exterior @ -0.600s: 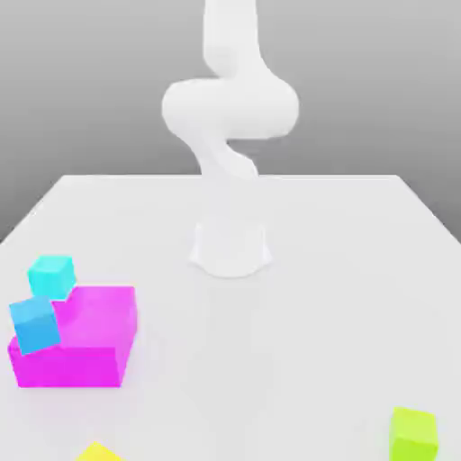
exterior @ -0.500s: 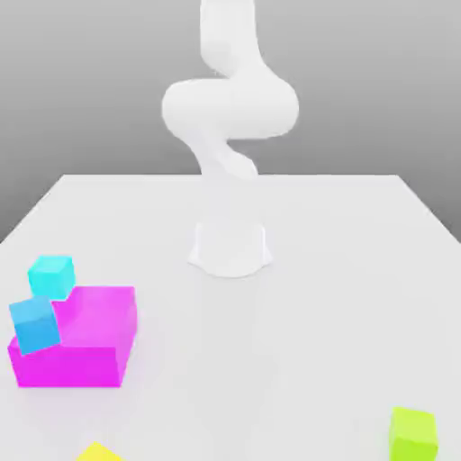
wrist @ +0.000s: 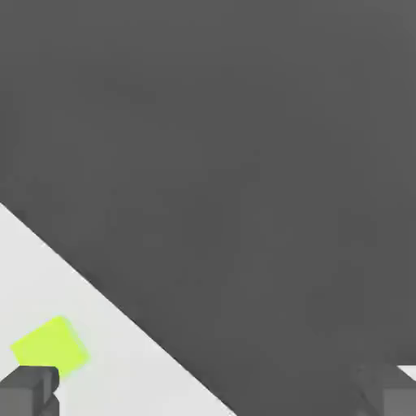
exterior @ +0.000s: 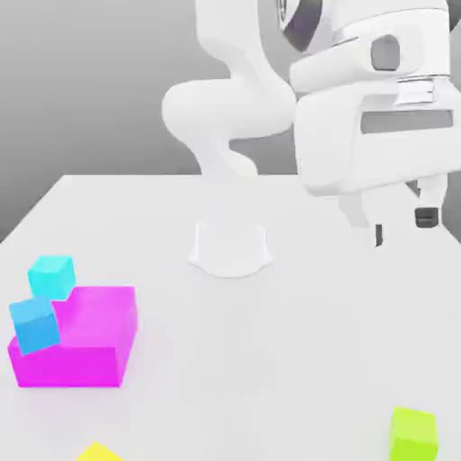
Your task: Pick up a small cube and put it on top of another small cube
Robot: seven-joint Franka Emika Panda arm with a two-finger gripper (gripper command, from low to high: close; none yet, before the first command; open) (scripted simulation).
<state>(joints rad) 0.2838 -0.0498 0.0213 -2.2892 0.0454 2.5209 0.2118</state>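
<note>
The small lime-green cube [exterior: 414, 434] rests on the white table near the front edge, at the exterior view's right. It also appears in the hand view [wrist: 50, 348], close to one dark fingertip [wrist: 28, 392]. My gripper [exterior: 402, 228] hangs high above the table at the exterior view's upper right, well above the lime-green cube. It is open, with its two fingers spread wide and nothing between them.
A large magenta block [exterior: 85, 347] sits at the exterior view's left. One blue cube [exterior: 34, 324] leans on it and a cyan cube [exterior: 50, 275] stands behind. A yellow cube [exterior: 97, 453] peeks in at the front edge. The arm's base [exterior: 230, 245] stands mid-table.
The arm has swung so that the hand and its fingers now fill the exterior view's upper right. None of the cubes or the magenta block has moved.
</note>
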